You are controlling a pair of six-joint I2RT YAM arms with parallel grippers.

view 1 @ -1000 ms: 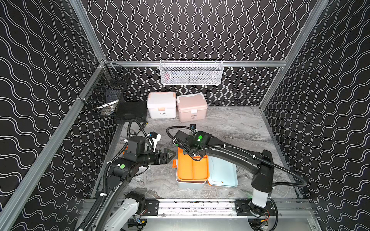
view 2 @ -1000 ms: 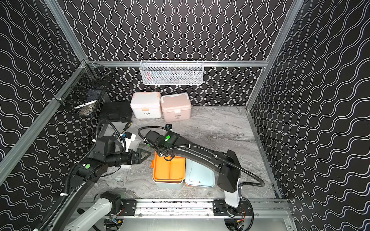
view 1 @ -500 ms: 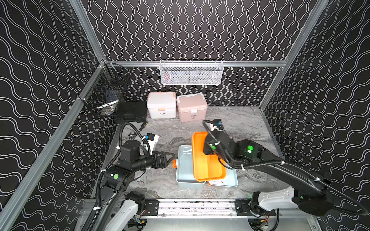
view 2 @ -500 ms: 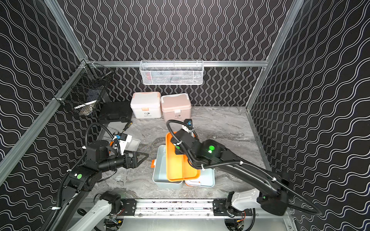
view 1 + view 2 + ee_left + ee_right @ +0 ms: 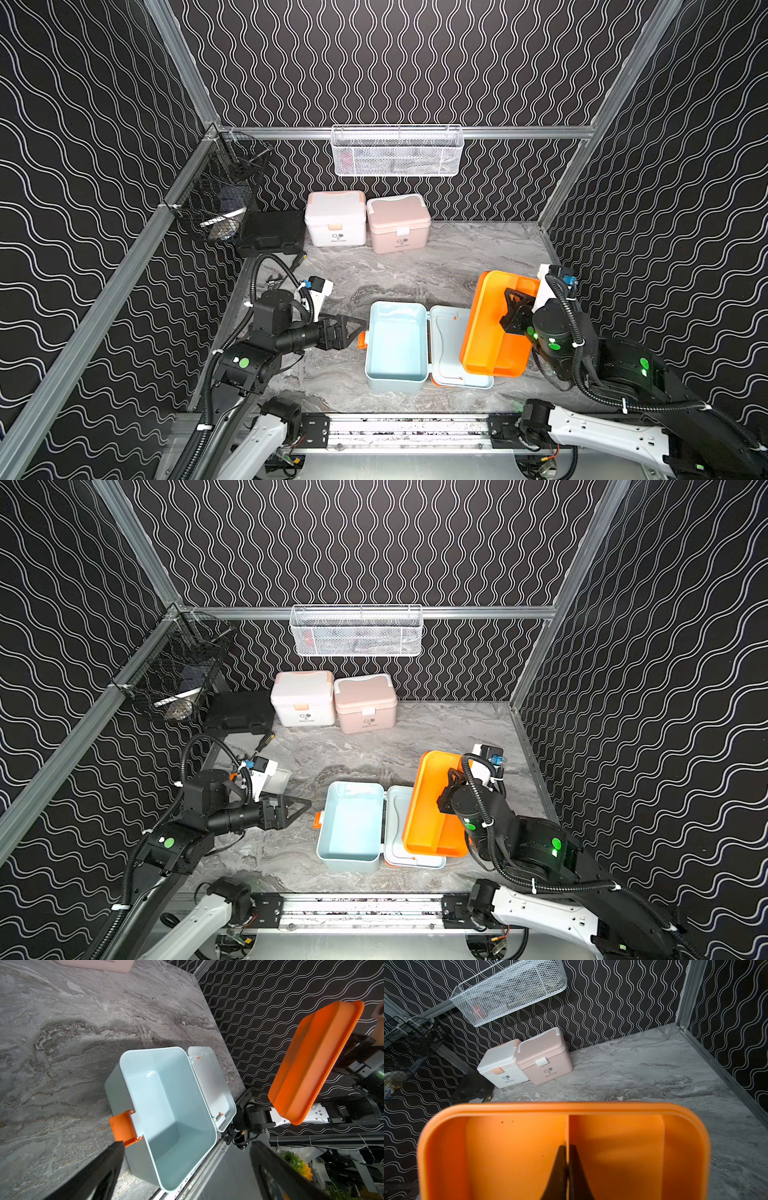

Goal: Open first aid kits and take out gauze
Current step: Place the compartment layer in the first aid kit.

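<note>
Pink kit (image 5: 545,1057) reads "Medicine Chest"; right end effector (image 5: 566,1148) grips orange tray (image 5: 508,1157), left end effector (image 5: 355,332) gapes.

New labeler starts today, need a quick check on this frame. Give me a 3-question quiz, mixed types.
1. True or false: the white kit and the pink kit at the back wall are open.
2. Multiple choice: the right tool is shut on the orange tray. Where does it pinch it? A) the outer rim B) the centre divider C) a corner
3. Short answer: which tool stands open beside the orange latch of the blue kit?

Key: 1 false, both lids are down; 2 B; 3 the left tool.
</note>
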